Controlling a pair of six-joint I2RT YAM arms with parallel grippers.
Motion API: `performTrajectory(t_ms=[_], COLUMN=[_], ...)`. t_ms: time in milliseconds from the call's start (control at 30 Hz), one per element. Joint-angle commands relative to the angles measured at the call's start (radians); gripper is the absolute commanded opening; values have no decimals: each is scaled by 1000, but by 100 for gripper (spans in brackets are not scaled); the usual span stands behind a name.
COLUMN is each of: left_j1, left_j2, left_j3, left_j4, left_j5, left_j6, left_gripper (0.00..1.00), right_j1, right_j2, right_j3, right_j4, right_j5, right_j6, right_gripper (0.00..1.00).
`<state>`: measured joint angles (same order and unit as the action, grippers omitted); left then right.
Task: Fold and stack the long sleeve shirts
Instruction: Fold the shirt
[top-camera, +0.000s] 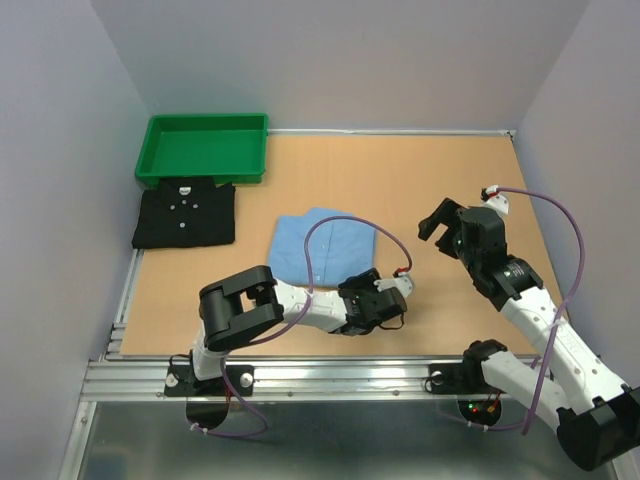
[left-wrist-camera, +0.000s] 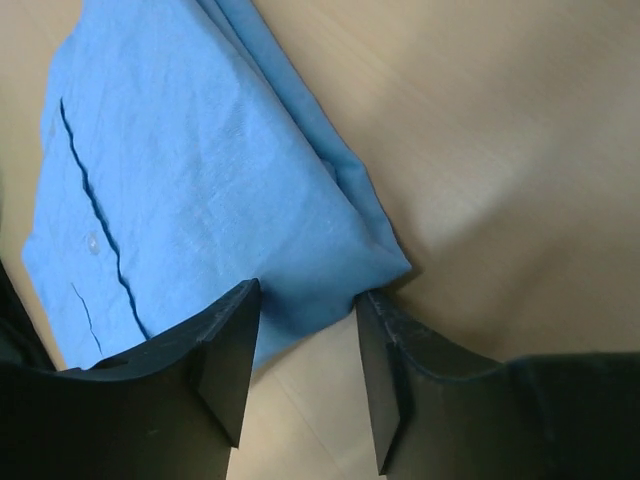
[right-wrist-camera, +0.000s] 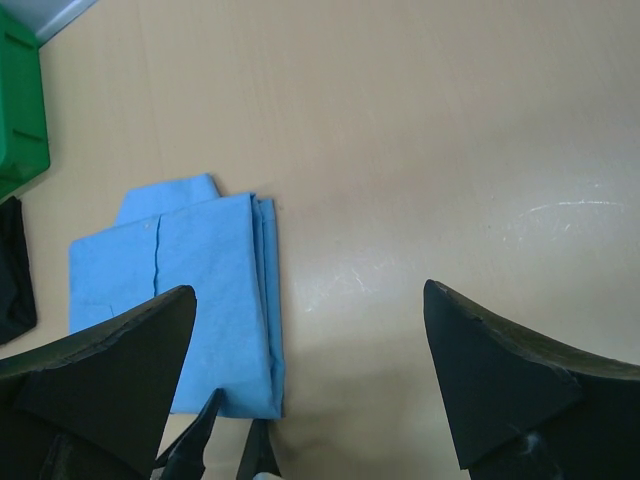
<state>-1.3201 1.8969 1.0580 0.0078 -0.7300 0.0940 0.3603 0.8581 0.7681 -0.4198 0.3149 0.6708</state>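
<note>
Both shirts already lie folded, so the folding looks done and the step in hand appears to be stacking. The black shirt (top-camera: 185, 215) rests at the left of the overhead frame, just below the green tray (top-camera: 205, 135). The light blue shirt (top-camera: 318, 248) sits in the middle of the bench (top-camera: 420, 170), well apart from the black one. The left pincer (left-wrist-camera: 308, 300) is low at the blue shirt's lower right corner, about half open. Its jaws stand either side of the folded edge and are not visibly pinching it. The right pincer (right-wrist-camera: 308, 292) hangs fully open and empty above bare bench at the right. The next move probably calls for closing on every layer of that corner. A single-corner lift could let the fold fall open, so support from the right pincer may be needed.
</note>
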Motion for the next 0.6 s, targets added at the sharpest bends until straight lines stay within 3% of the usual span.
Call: performTrajectory(t_ms=[0, 333, 500, 567], left_j1=[44, 73, 78, 79], left_j2=[34, 10, -61, -84], left_j3=[11, -4, -44, -58], left_j4=[-9, 61, 69, 64], left_j5=[6, 41, 81, 87], left_j6=[-31, -37, -83, -91], left_gripper=[50, 1, 0, 0], right_j1=[-6, -12, -88, -124], right_j2=[-2, 76, 192, 273], right_j3=[33, 51, 76, 77], right_j4=[4, 7, 7, 21], right_j5=[26, -16, -140, -282], right_j6=[6, 10, 87, 118], right_gripper=[100, 100, 100, 100])
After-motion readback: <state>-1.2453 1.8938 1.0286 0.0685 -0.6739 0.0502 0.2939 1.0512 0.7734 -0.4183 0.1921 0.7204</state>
